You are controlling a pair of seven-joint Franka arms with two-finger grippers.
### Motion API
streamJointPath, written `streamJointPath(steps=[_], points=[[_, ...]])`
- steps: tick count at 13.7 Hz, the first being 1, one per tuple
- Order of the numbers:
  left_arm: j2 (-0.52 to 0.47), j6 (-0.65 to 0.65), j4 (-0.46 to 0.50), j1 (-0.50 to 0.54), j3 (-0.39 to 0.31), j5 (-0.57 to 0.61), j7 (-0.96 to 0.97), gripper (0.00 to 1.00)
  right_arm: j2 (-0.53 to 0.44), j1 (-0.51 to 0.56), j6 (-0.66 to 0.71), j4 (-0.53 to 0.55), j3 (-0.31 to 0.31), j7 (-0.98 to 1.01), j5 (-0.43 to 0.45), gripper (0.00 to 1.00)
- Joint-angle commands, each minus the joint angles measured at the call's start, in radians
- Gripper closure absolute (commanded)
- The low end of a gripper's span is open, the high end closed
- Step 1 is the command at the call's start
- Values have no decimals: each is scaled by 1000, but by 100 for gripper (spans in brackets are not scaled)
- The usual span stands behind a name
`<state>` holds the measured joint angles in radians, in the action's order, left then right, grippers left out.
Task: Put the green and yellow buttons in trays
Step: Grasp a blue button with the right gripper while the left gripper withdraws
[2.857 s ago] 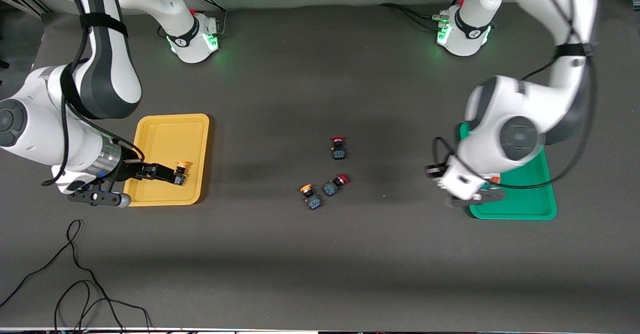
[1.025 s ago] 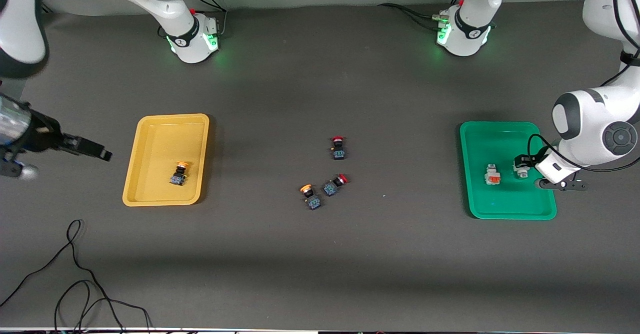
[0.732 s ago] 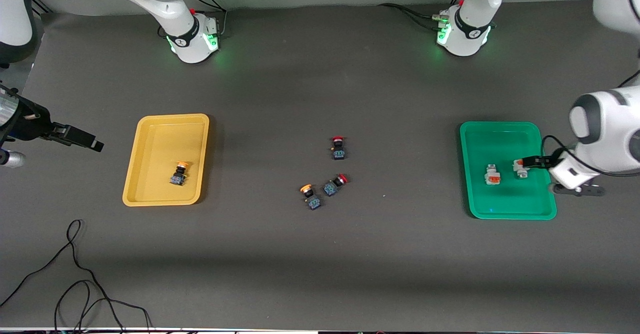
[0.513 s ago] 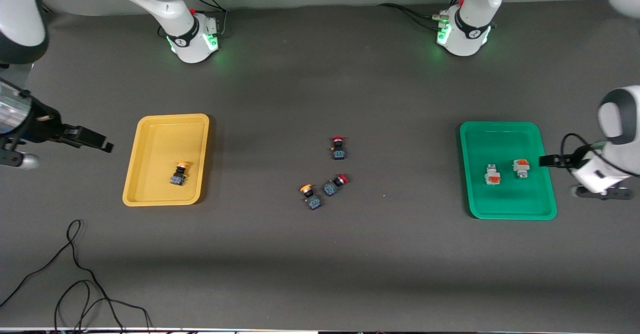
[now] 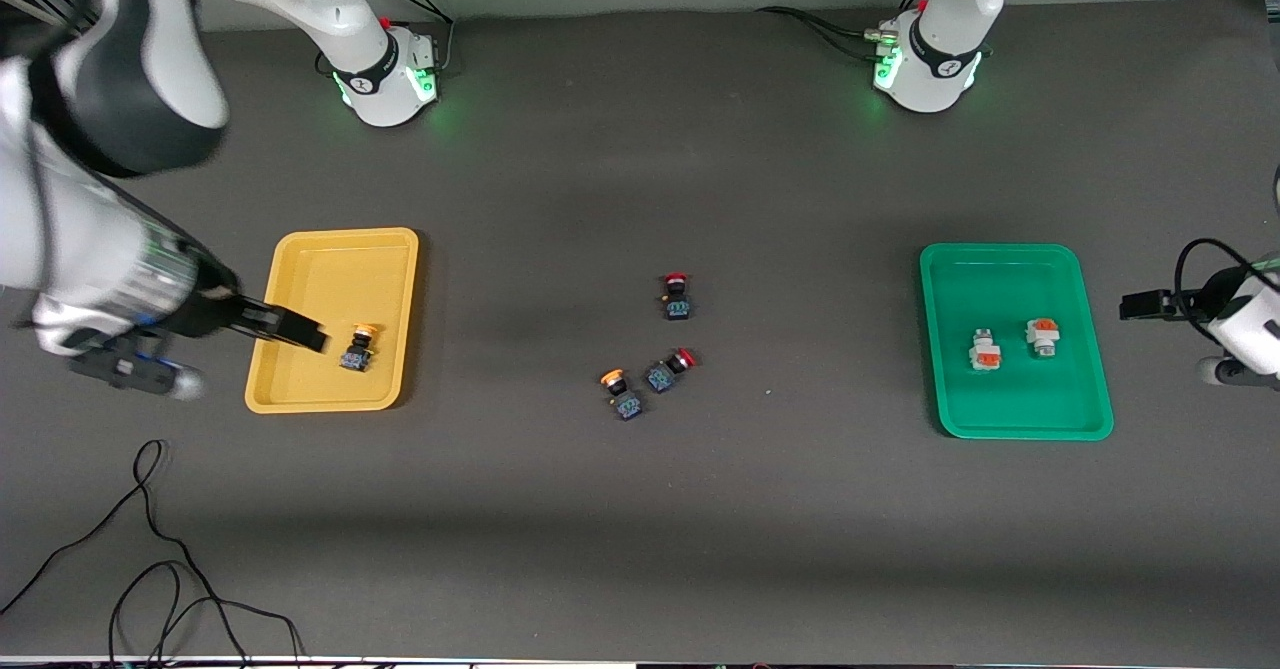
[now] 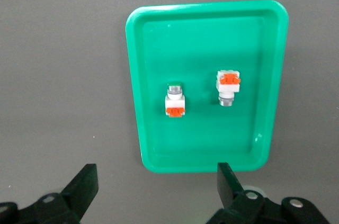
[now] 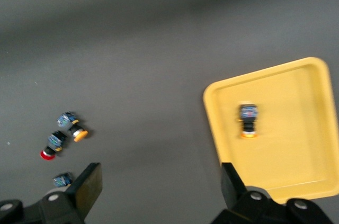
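The yellow tray [image 5: 310, 259] holds one yellow-capped button [image 5: 358, 347]. My right gripper [image 5: 300, 334] hangs open and empty over that tray's edge, just beside the button. From the right wrist view the tray [image 7: 296, 155], its button [image 7: 248, 119] and the open gripper [image 7: 161, 187] all show. A second yellow-capped button [image 5: 620, 394] lies on the mat mid-table. The green tray [image 5: 1000, 279] holds two white buttons with orange parts [image 5: 985, 350] [image 5: 1042, 336]. My left gripper [image 5: 1140, 305] is open and empty over the mat beside the green tray, toward the left arm's end. The left wrist view shows that tray [image 6: 153, 49] and gripper [image 6: 157, 181].
Two red-capped switches [image 5: 677, 297] [image 5: 670, 369] lie mid-table, one close to the loose yellow-capped button. A black cable [image 5: 150, 549] loops on the mat near the front camera at the right arm's end. The arm bases [image 5: 385, 74] [image 5: 925, 64] stand along the table's back edge.
My left gripper opened, left the second white button in the green tray and drew away toward the table's end. My right arm swung back in over the yellow tray.
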<state>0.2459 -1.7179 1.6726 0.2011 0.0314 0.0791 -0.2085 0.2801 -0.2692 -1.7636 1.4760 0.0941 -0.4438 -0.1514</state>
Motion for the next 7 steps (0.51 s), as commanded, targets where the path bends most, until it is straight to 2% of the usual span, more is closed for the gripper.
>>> streamJointPath(steps=[1, 5, 7], points=[[-98, 87, -13, -17, -4, -42, -12, 0, 158, -60, 35, -187, 4, -70, 15, 1], [-184, 144, -11, -51, 4, -71, 0, 0, 318, -155, -14, -321, 1, -47, 13, 0], [-236, 159, -4, -81, 1, -88, 39, 0, 387, -229, -106, -327, 1, -46, 16, 0]])
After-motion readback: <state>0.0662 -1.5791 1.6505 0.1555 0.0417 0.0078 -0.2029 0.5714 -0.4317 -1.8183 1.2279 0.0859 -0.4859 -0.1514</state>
